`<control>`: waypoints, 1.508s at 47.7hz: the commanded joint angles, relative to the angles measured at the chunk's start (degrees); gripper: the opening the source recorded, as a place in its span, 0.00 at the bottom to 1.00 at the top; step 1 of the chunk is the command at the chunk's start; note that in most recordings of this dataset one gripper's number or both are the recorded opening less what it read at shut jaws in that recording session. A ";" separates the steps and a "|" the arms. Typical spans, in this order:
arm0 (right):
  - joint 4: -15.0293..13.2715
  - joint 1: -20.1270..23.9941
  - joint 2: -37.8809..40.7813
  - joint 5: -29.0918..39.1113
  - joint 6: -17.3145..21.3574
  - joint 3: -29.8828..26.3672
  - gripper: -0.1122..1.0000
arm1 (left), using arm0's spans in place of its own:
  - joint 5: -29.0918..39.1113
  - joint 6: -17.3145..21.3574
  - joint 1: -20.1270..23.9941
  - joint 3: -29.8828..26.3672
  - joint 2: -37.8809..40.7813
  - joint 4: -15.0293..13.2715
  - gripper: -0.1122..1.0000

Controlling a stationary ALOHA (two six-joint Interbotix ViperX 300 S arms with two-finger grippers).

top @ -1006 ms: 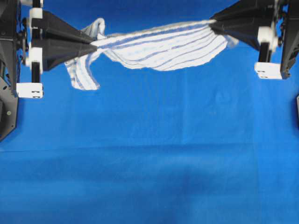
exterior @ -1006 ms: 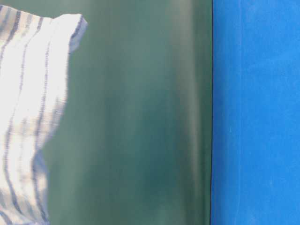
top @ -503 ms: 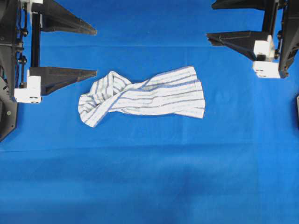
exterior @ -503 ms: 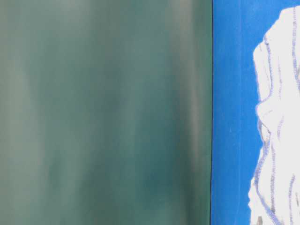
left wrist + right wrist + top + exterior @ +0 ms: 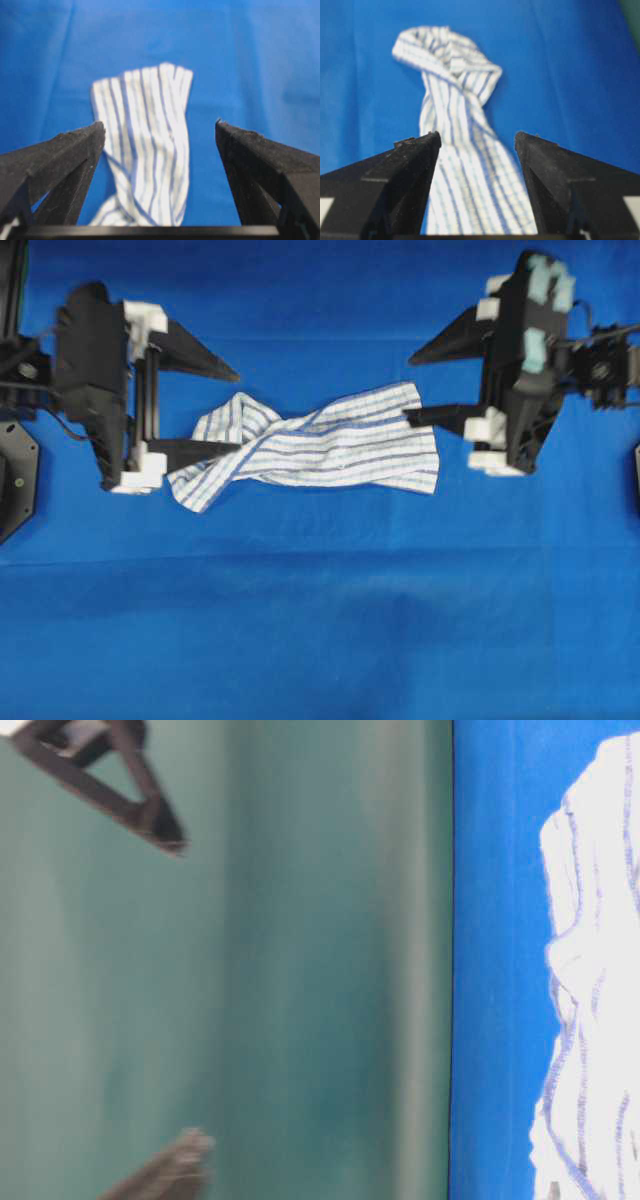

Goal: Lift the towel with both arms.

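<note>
The towel (image 5: 315, 447) lies twisted on the blue tablecloth (image 5: 320, 620) covering the desk, long axis running left to right. The left end effector (image 5: 238, 412) and right end effector (image 5: 408, 388) flank its ends, fingers spread apart, gripping nothing.

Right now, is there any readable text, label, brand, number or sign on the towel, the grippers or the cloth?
None can be read.
The towel: stripes only, no tag or print showing.
The left gripper and right gripper: plain black fingers and white brackets, blurred, no markings legible.
The blue tablecloth: plain, no lettering.
</note>
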 commanded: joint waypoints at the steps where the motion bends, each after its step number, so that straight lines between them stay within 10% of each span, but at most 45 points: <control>1: 0.18 0.44 1.05 -2.55 0.62 0.79 0.68 | -3.43 0.00 -0.09 1.05 1.85 -0.09 0.91; 20: 0.18 0.53 12.74 -15.29 5.89 10.55 0.68 | -17.14 0.00 -0.09 9.14 16.00 -0.09 0.91; 47: 0.18 0.44 25.05 -17.40 7.38 9.84 0.66 | -23.55 -0.44 -0.09 9.05 31.38 -0.09 0.87; 54: 0.09 0.35 25.05 -17.40 7.29 9.84 0.56 | -21.97 -0.44 -0.09 9.23 31.29 -0.09 0.65; 64: 0.00 0.35 24.87 -17.14 7.29 10.02 0.11 | -21.18 -0.44 -0.09 9.14 31.20 -0.09 0.15; 72: 0.09 0.44 24.61 -17.31 7.29 10.20 0.11 | -21.18 -0.44 -0.09 8.96 31.11 -0.09 0.13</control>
